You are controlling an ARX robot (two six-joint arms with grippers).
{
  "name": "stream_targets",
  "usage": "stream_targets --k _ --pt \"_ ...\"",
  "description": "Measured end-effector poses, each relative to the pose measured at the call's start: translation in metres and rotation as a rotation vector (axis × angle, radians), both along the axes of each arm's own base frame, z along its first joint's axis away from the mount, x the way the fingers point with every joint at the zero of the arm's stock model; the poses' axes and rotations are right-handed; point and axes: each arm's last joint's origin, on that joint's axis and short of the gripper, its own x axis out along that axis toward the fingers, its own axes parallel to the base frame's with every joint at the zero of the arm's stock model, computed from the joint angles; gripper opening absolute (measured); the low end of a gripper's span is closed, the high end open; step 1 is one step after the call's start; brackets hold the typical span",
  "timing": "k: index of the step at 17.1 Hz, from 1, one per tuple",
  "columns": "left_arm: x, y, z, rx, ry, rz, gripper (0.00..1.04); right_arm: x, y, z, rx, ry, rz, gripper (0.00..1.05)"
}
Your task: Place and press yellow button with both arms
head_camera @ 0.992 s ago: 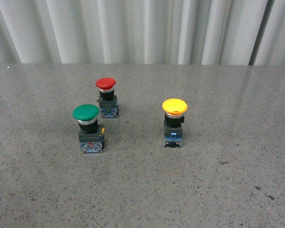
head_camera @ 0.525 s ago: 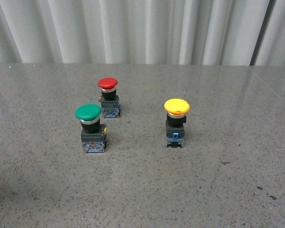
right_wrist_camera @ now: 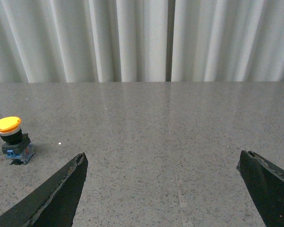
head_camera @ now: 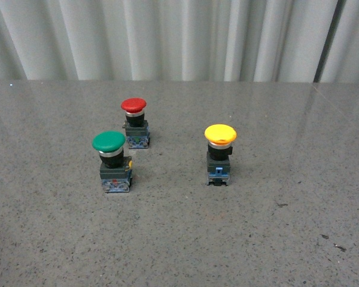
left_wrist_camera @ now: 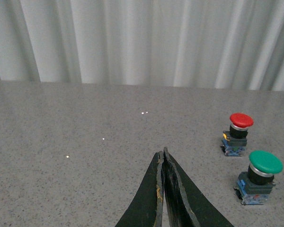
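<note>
Yellow button (head_camera: 219, 153) stands upright on the table (head_camera: 239, 239), cap up, well apart to the right of the green button (head_camera: 112, 160) and red button (head_camera: 134, 122). Over the last second nothing's really changed: the view wobbled a hair, no button budged. So I'd say the job hasn't properly started. Neither of my arms shows from the front. My left pincer (left_wrist_camera: 163, 156) is pinched together on nothing, low over bare table. My right pincer (right_wrist_camera: 162, 153) is spread wide and empty — the yellow button sits outside its fingers, not between them.
</note>
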Motion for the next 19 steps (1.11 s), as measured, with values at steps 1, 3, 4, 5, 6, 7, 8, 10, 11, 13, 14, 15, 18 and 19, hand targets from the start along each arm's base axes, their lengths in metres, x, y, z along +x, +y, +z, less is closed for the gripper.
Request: stream_targets --k 1,3,4,5,6,7,8,10,11,13,14,15,18,19 --pt "-0.003 -0.001 -0.003 0.000 -0.004 -0.019 0.02 0.000 0.000 0.000 0.000 0.000 0.000 0.98" --pt "-0.008 -0.002 -0.008 0.000 -0.004 -0.025 0.02 0.000 0.000 0.000 0.000 0.000 0.000 0.98" --pt "-0.010 -0.002 -0.010 0.000 -0.003 -0.024 0.02 0.000 0.000 0.000 0.000 0.000 0.000 0.98" --pt "-0.011 -0.002 -0.011 0.000 -0.002 -0.024 0.02 0.000 0.000 0.000 0.000 0.000 0.000 0.98" --pt "-0.012 -0.002 -0.013 0.000 -0.001 -0.025 0.02 0.000 0.000 0.000 0.000 0.000 0.000 0.98" --pt "-0.013 -0.002 -0.014 0.000 -0.001 -0.024 0.02 0.000 0.000 0.000 0.000 0.000 0.000 0.98" --pt "-0.013 -0.002 -0.015 0.000 0.000 -0.024 0.02 0.000 0.000 0.000 0.000 0.000 0.000 0.98" --pt "-0.016 -0.002 -0.017 0.000 0.001 -0.024 0.02 0.000 0.000 0.000 0.000 0.000 0.000 0.98" --pt "-0.019 -0.002 -0.018 0.000 -0.007 -0.025 0.02 0.000 0.000 0.000 0.000 0.000 0.000 0.98" --pt "-0.024 -0.002 -0.024 0.000 -0.021 -0.025 0.02 0.000 0.000 0.000 0.000 0.000 0.000 0.98" --pt "-0.024 -0.002 -0.024 0.000 -0.021 -0.025 0.02 0.000 0.000 0.000 0.000 0.000 0.000 0.98" --pt "-0.025 -0.002 -0.024 0.000 -0.022 -0.025 0.02 0.000 0.000 0.000 0.000 0.000 0.000 0.98" --pt "-0.026 -0.002 -0.025 0.000 -0.022 -0.024 0.02 0.000 0.000 0.000 0.000 0.000 0.000 0.98" --pt "-0.027 -0.002 -0.025 0.000 -0.019 -0.024 0.02 0.000 0.000 0.000 0.000 0.000 0.000 0.98"
